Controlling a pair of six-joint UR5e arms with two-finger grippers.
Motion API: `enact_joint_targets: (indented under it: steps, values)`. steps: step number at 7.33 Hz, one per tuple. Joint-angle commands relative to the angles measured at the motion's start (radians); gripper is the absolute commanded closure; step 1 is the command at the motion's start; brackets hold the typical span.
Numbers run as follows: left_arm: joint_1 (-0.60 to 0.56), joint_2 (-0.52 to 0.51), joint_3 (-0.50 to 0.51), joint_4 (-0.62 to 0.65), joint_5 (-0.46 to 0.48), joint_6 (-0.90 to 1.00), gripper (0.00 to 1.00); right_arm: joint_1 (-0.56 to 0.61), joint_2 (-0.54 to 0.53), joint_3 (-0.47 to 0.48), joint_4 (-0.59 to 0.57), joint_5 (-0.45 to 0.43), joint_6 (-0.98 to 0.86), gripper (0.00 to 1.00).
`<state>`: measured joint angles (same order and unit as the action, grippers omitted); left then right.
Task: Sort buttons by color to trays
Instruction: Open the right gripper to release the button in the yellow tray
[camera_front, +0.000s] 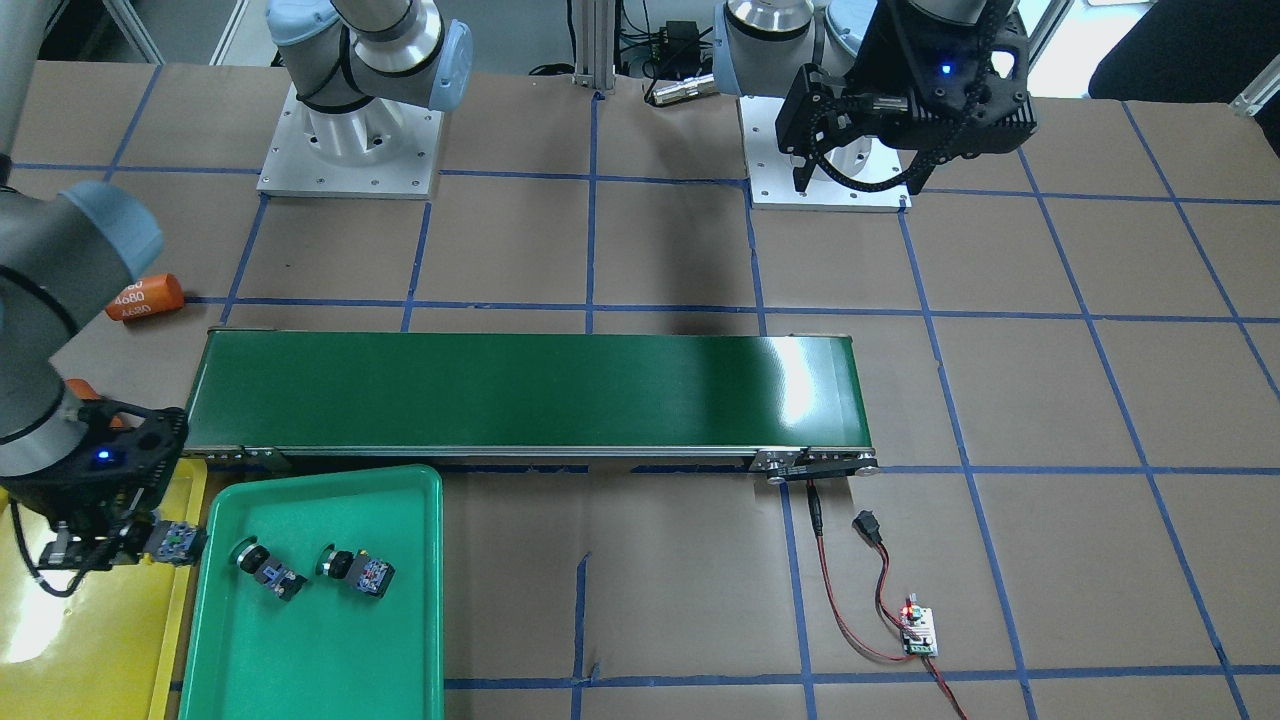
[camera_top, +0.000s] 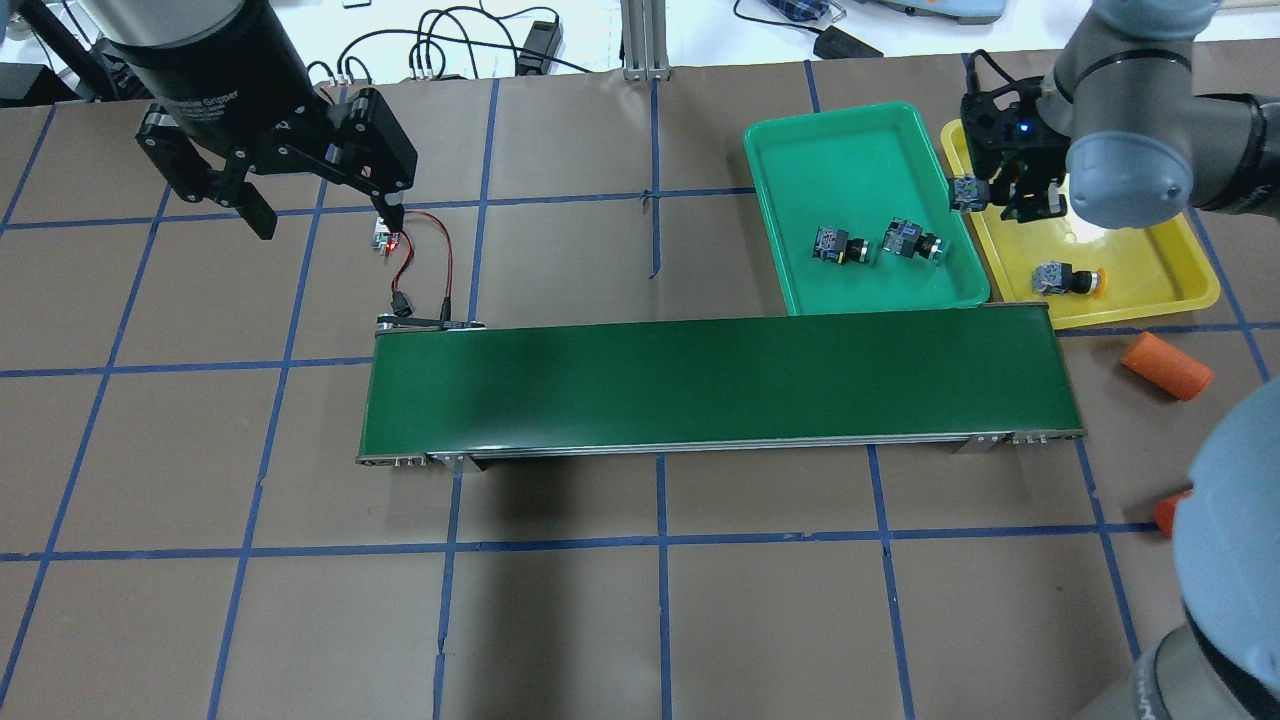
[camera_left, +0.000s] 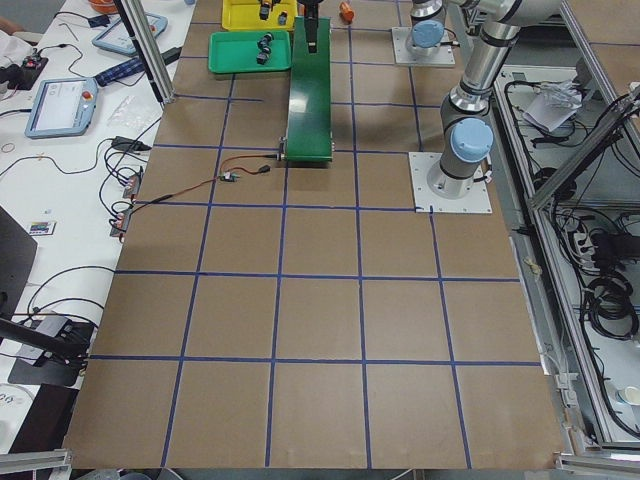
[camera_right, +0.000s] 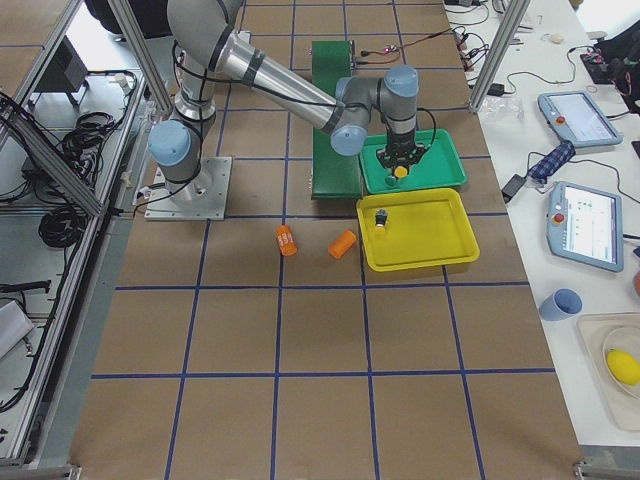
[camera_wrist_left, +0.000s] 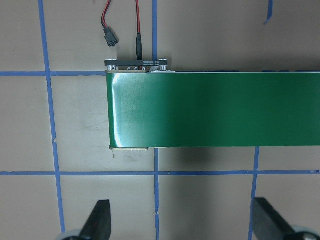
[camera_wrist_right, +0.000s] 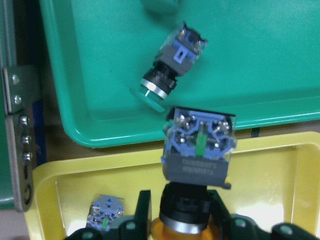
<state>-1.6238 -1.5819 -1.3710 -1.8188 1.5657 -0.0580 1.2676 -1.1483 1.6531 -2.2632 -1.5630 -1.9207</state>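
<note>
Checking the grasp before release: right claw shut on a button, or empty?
Shut on one. In the wrist view the right claw grips the yellow-capped button by its cap, over the yellow tray.

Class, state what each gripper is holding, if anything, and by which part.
The right gripper holds a yellow-capped button by its cap. The left gripper is open, holding nothing.

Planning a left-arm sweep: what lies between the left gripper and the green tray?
Overhead view: a small circuit board with red wires by the left gripper, then bare taped paper up to the green tray.
</note>
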Motion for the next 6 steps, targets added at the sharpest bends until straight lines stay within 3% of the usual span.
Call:
enact_joint_targets:
  steps: [1,2,3,5,6]
  values:
    - [0.001,0.002,-0.011,0.009,-0.003,0.004,0.0,-0.12,0.056,-0.033,0.01,0.077,-0.073,0.56]
    - [0.002,0.005,-0.014,0.006,-0.001,0.007,0.0,-0.12,0.058,-0.041,0.02,0.074,-0.061,0.11]
    - [0.001,0.003,-0.016,0.009,-0.004,0.004,0.0,-0.12,0.047,-0.044,0.062,0.074,-0.058,0.0]
    - [0.001,0.005,-0.016,0.001,-0.007,0.003,0.0,-0.102,-0.051,-0.047,0.173,0.08,-0.003,0.0]
    - [0.002,0.003,-0.019,0.006,-0.009,0.003,0.0,-0.05,-0.126,-0.064,0.289,0.075,0.103,0.0]
